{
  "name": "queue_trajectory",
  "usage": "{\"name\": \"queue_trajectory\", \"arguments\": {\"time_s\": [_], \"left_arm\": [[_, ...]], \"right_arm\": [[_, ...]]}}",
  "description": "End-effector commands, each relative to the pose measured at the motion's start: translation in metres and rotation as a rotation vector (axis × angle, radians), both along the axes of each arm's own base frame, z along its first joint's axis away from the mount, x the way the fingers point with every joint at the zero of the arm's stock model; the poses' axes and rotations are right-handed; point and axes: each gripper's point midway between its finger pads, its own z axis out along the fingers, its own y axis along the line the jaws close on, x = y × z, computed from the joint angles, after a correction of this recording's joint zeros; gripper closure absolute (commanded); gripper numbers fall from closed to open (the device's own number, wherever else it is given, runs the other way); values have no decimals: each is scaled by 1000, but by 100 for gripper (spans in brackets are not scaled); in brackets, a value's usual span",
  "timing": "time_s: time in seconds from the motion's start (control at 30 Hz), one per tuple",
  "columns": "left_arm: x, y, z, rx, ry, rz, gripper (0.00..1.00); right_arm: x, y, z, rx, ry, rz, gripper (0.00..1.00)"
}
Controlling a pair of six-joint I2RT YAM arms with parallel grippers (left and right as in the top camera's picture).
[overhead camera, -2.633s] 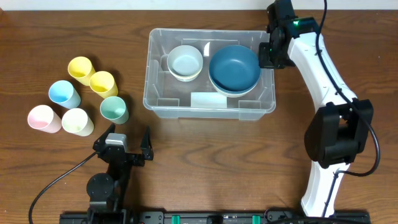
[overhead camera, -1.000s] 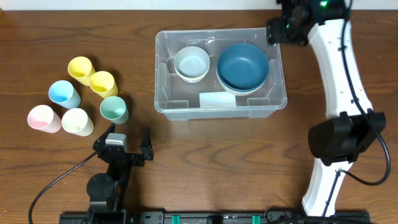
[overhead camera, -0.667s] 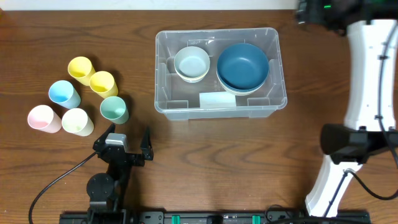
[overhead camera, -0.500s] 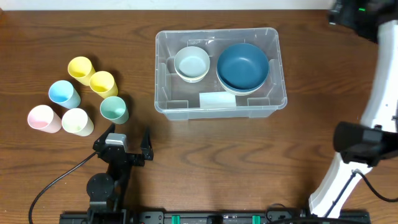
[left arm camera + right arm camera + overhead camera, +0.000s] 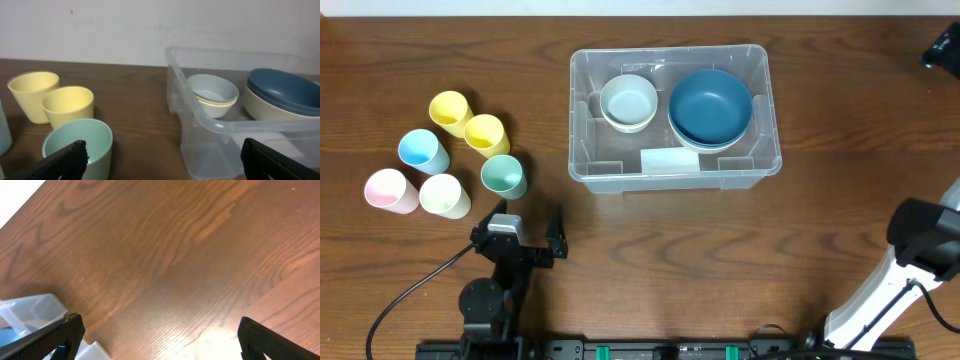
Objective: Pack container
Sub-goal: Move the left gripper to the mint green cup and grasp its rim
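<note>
Six cups are standing in a loose group at the left side of the table, well apart from the container. The container is sitting toward the far edge, about in the middle. Two bowls are showing inside it, side by side. The white bowl is at the left, and the bigger blue bowl is at the right, nesting in a cream one. A white label is lying at the base by the front wall.

The left gripper is resting near the front edge with jaws spread wide and holding nothing. In its wrist view a green cup is standing just ahead at the left, and the container's corner is rising ahead at the right.

The right gripper is hanging over bare wood at the far right, away from the container. Its jaws are also spread wide and it is gripping nothing.
</note>
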Motion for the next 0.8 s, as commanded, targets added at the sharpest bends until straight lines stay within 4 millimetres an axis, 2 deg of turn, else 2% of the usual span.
{"name": "queue_trajectory", "arguments": {"time_s": [0.0,0.13,0.3,0.4,0.5,0.6,0.77], "left_arm": [[-8,-10,22,-50,2,-56,2],[-22,-8,59,12,36,-52,2],[-38,21,107,74,190,106,2],[-41,32,124,102,321,165,2],[-43,32,128,117,492,156,2],[-46,25,122,117,676,106,2],[-34,19,97,114,878,67,2]], "right_arm": [[-4,-8,2,0,-5,-35,1],[-5,-9,2,-1,-5,-38,1],[-5,-9,2,0,-5,-37,1],[-5,-9,2,-1,-5,-38,1],[-5,-9,2,0,-5,-37,1],[-5,-9,2,-1,-5,-38,1],[-5,-9,2,0,-5,-37,1]]}}
